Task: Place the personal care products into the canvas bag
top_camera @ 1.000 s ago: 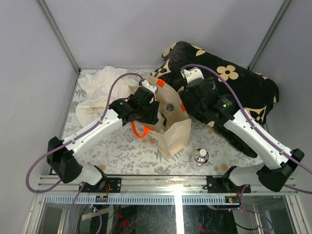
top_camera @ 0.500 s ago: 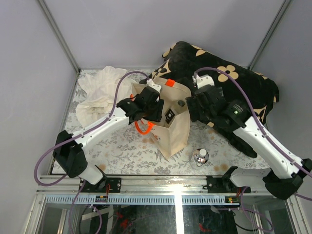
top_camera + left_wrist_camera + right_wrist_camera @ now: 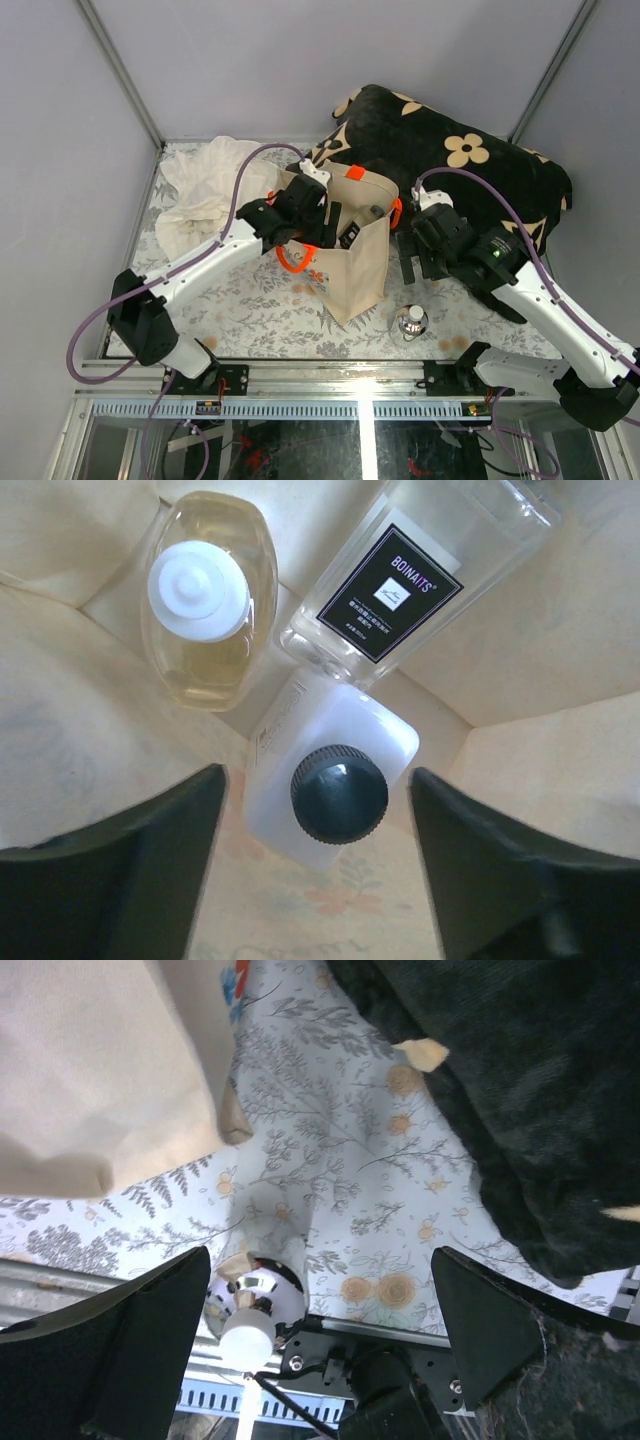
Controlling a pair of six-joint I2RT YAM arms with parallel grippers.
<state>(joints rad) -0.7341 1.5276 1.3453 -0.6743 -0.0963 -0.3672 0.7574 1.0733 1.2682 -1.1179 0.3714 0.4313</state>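
In the left wrist view I look down into the canvas bag (image 3: 70, 740). Three bottles lie on its floor: an amber one with a white cap (image 3: 205, 600), a clear tall one with a black label (image 3: 400, 580), and a whitish one with a dark cap (image 3: 335, 790). My left gripper (image 3: 318, 771) hangs open above the whitish bottle, both fingers clear of it. In the top view the bag (image 3: 360, 275) stands upright with the left gripper (image 3: 325, 222) in its mouth. The squat round clear bottle (image 3: 412, 320) stands on the table near the front. My right gripper (image 3: 322, 1250) is open above it (image 3: 250, 1310).
A black cushion with cream flowers (image 3: 450, 160) fills the back right, close behind my right arm. A crumpled white cloth (image 3: 205, 190) lies at the back left. A metal rail (image 3: 330, 370) runs along the near table edge, just in front of the squat bottle.
My left gripper has opened and let the whitish bottle drop into the bag. My right arm has drawn back from the bag's rim toward the near right, over the squat bottle.
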